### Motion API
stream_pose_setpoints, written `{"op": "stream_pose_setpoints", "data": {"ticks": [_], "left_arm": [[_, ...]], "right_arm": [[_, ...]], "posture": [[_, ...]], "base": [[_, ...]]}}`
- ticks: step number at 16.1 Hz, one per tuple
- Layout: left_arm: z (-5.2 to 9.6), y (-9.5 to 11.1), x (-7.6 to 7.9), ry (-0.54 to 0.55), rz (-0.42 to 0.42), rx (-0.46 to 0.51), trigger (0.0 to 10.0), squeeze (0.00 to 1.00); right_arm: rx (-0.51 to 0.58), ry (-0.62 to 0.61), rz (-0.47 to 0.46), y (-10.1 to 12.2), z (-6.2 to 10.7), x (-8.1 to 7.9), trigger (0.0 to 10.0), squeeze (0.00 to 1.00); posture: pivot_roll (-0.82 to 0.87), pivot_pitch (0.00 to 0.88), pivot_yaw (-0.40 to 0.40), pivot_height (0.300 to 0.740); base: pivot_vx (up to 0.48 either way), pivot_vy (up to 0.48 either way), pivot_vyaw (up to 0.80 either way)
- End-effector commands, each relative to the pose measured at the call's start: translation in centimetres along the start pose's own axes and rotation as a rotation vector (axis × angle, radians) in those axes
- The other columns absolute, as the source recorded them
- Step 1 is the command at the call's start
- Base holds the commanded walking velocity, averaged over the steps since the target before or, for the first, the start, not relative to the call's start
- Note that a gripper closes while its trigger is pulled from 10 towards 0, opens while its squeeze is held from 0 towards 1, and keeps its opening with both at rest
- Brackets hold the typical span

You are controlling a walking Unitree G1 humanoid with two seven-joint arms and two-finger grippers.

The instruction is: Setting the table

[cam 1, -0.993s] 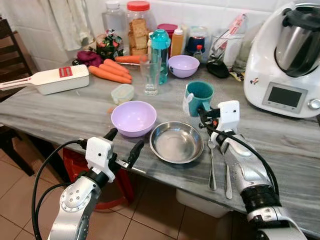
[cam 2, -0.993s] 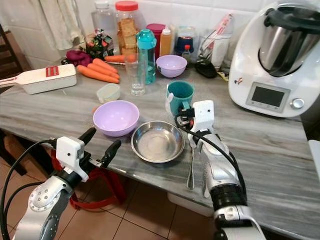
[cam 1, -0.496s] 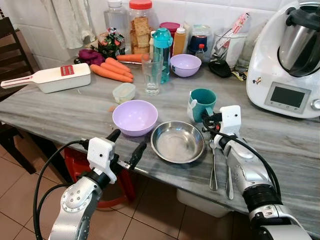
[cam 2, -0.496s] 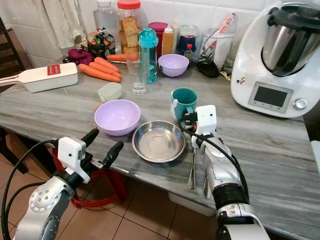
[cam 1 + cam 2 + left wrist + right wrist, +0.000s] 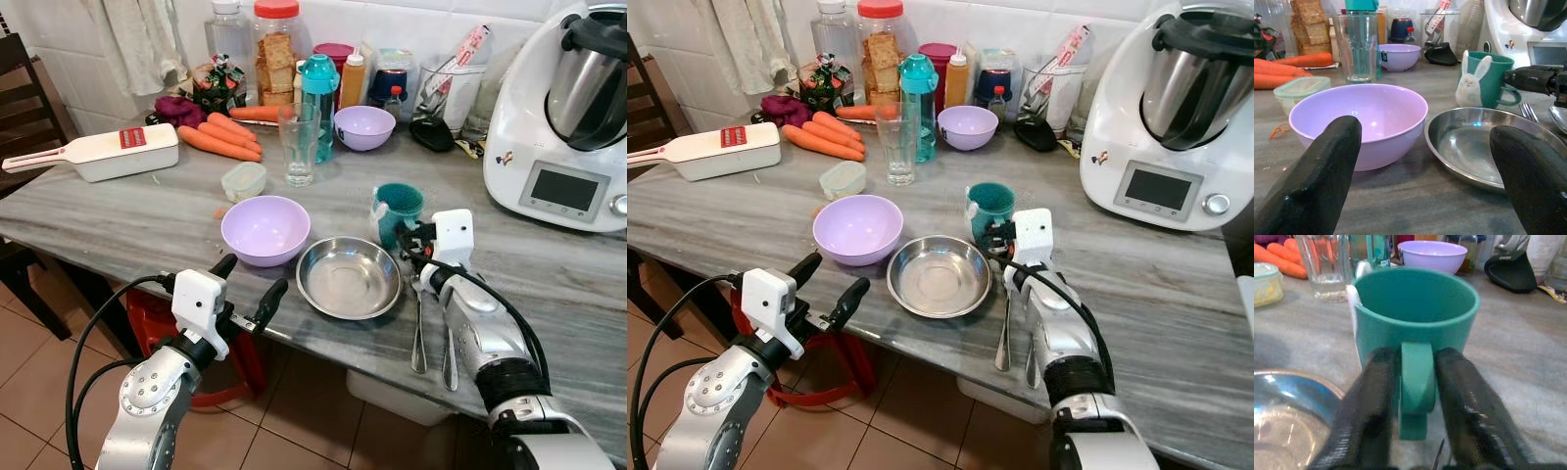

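Your right gripper [image 5: 1413, 396] pinches the handle of the teal mug [image 5: 396, 209], which stands upright and empty on the table [image 5: 147, 220] just behind the steel dish [image 5: 349, 277]; judged rigid, light and probably breakable, it should be carried by that handle and set down gently. Your left gripper [image 5: 245, 292] hangs at the table's edge with fingers spread wide, holding nothing. The lilac bowl [image 5: 265, 228] and steel dish look empty, while a fork [image 5: 417, 323] and spoon [image 5: 448, 354] lie beside the dish.

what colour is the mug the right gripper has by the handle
Teal green mug, with a white bunny on its side; the bunny shows best in the left wrist view.
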State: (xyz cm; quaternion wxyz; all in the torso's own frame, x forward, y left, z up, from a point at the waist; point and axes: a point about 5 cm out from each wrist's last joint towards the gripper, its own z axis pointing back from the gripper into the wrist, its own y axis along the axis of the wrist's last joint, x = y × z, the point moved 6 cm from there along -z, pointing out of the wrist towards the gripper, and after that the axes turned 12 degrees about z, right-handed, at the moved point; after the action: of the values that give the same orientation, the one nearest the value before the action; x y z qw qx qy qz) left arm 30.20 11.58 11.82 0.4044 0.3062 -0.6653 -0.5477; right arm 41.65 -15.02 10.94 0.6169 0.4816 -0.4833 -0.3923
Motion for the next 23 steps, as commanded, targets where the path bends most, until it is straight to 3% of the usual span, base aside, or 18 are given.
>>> {"op": "stream_pose_setpoints", "data": {"ticks": [1, 9, 12, 17, 21, 22, 23], "left_arm": [[0.0, 0.1, 0.3, -0.016, -0.002, -0.003, 10.0, 0.0], [0.0, 0.1, 1.2, -0.083, 0.036, -0.012, 10.0, 0.0], [0.2, -0.1, 2.0, -0.139, 0.068, -0.028, 10.0, 0.0], [0.1, -0.2, 1.9, -0.153, 0.07, -0.038, 10.0, 0.0], [-0.4, -0.5, 0.3, -0.052, 0.054, -0.03, 10.0, 0.0], [-0.5, -0.7, -0.8, 0.009, 0.036, -0.034, 10.0, 0.0], [-0.5, -1.5, -3.5, 0.162, -0.004, -0.059, 10.0, 0.0]], "right_arm": [[0.013, -0.009, 0.004, 0.5, -0.2, 0.4, 10.0, 1.0], [0.097, -0.062, -0.01, 2.3, 0.4, 1.1, 10.0, 1.0], [0.136, -0.104, -0.015, 2.6, 2.3, 1.2, 10.0, 1.0], [0.164, -0.181, -0.002, 2.9, 5.6, 1.3, 10.0, 1.0], [0.16, -0.177, -0.019, 2.9, 8.4, 0.0, 10.0, 1.0], [0.141, -0.187, -0.01, 2.6, 9.0, -0.2, 10.0, 1.0], [0.094, -0.157, -0.006, 1.7, 9.6, -1.1, 10.0, 1.0]], "posture": [[0.04, 0.0, -0.01, 0.74], [0.05, 0.0, -0.008, 0.74], [0.04, 0.0, -0.009, 0.74], [0.03, 0.0, 0.0, 0.74], [0.01, 0.0, 0.016, 0.74], [0.01, 0.0, 0.016, 0.74], [0.01, 0.0, 0.016, 0.74]], "base": [[0.0, 0.0, 0.0], [0.0, 0.0, 0.0], [0.0, 0.0, 0.0], [0.0, 0.0, 0.0], [0.0, 0.0, 0.0], [0.0, 0.0, 0.0], [0.0, 0.0, 0.0]]}}
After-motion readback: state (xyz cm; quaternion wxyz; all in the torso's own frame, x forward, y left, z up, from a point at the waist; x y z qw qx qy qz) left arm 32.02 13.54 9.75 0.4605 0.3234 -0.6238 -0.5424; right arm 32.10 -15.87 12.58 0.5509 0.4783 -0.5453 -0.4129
